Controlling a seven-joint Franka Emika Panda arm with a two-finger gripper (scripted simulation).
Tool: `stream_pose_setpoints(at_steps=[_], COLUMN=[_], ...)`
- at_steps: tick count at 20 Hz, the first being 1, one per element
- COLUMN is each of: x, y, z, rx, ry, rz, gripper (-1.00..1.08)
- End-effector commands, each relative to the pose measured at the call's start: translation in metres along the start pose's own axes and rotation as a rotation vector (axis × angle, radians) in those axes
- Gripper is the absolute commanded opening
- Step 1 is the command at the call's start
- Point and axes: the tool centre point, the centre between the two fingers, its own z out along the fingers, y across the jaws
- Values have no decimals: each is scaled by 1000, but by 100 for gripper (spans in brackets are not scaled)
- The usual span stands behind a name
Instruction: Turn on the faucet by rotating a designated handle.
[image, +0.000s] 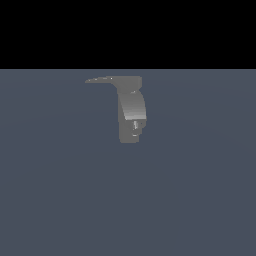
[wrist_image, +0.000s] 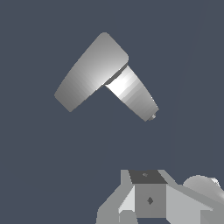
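One faucet (image: 131, 110) stands well apart from the gripper (wrist_image: 148, 201), its handle (image: 100, 79) untouched. The gripper holds nothing; how wide its jaws stand cannot be told. The step looks like the approach: next it must reach the handle.

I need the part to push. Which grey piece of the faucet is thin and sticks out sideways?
The handle: a flat tapering lever off the top cap, toward the exterior view's left; the faucet body is thick and curved.

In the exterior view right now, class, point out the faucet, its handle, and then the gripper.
faucet (image: 132, 107): exterior view, on the curved body.
handle (image: 100, 79): exterior view, midway along the thin lever.
gripper: not in the exterior view; only part of the hand shows in the wrist view.
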Motion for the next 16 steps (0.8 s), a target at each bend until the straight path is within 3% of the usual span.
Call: stream_pose_setpoints(at_steps=[1, 16], x=[13, 82], y=[-14, -89], z=[8, 77], rx=[1, -11], ry=[-1, 20], rz=[68, 461], gripper=[-100, -100])
